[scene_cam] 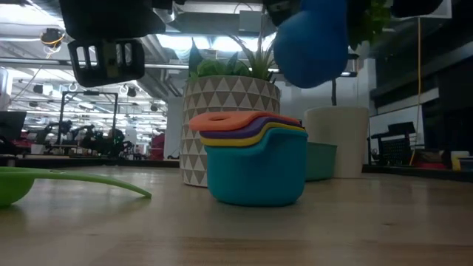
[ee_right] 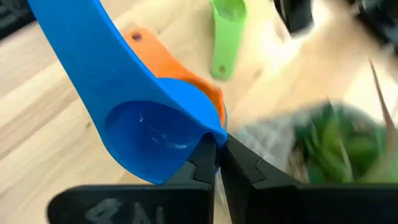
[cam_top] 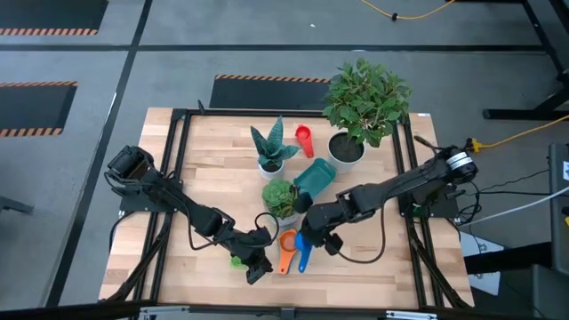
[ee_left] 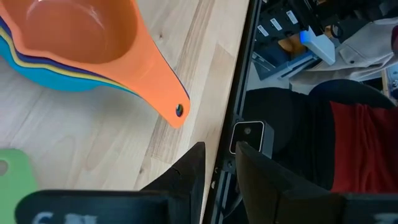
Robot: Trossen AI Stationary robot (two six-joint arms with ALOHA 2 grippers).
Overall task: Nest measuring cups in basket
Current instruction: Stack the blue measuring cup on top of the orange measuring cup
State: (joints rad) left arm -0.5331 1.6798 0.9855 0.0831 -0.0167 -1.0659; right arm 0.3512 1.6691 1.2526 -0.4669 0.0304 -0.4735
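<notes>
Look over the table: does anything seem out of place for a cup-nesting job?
Yes. The small red plastic measuring cup lies alone at the table's far side among the potted plants, away from the nested stack topped by the orange cup. The teal plastic basket holds none that I can see.

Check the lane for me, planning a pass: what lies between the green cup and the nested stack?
Bare wood: in the low view, nothing lies between the green cup and the nested stack.

Nested stack of measuring cups (scene_cam: 255,162), orange on top, upright on the table, dark blue cup (ee_right: 149,118) lifted above it, green cup (cam_top: 238,260) alongside, red cup (cam_top: 304,138) behind teal basket (cam_top: 314,178)
</notes>
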